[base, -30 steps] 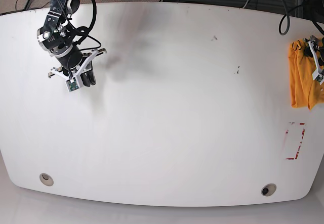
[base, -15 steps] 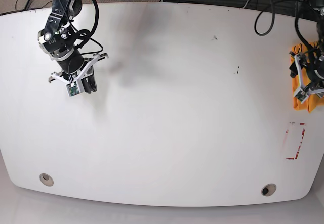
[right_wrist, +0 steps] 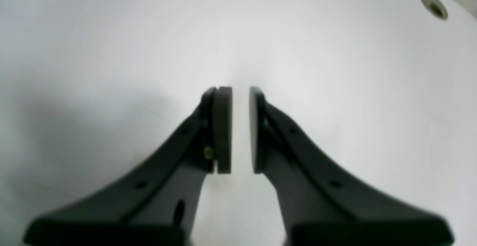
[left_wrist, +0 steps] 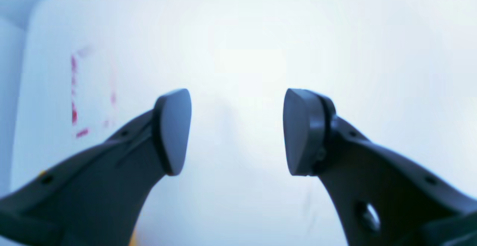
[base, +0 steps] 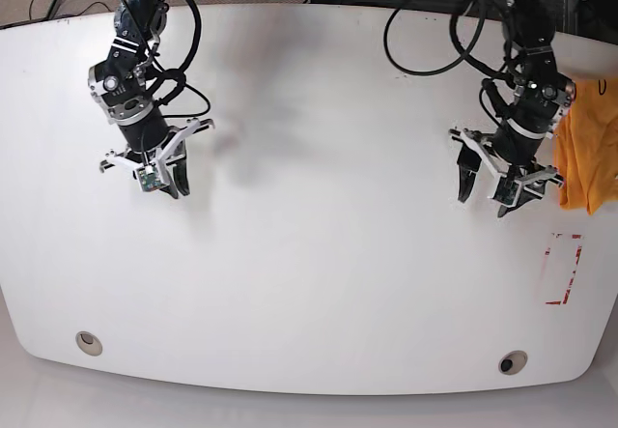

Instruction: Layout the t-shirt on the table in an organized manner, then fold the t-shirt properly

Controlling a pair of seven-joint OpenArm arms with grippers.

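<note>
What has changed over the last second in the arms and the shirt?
The left end effector has let go of the t-shirt and swung inward from the table's edge; it now hangs open over bare tabletop, clear of the cloth. The right end effector shifted only slightly and has just a narrow gap between its pads. The t-shirt remains bunched at the same edge, and the red-white tape rectangle is unmoved.

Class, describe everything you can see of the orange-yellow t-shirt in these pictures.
The bright orange-yellow cloth t-shirt lies bunched in a crumpled heap at the far right edge of the glossy white table, partly cut off by the base view's border. It looks soft, with folds and a small dark mark near its top. Nothing grips it: the open left gripper hangs just beside it, over bare tabletop. A red-white tape rectangle lies nearby, below it in the view.
</note>
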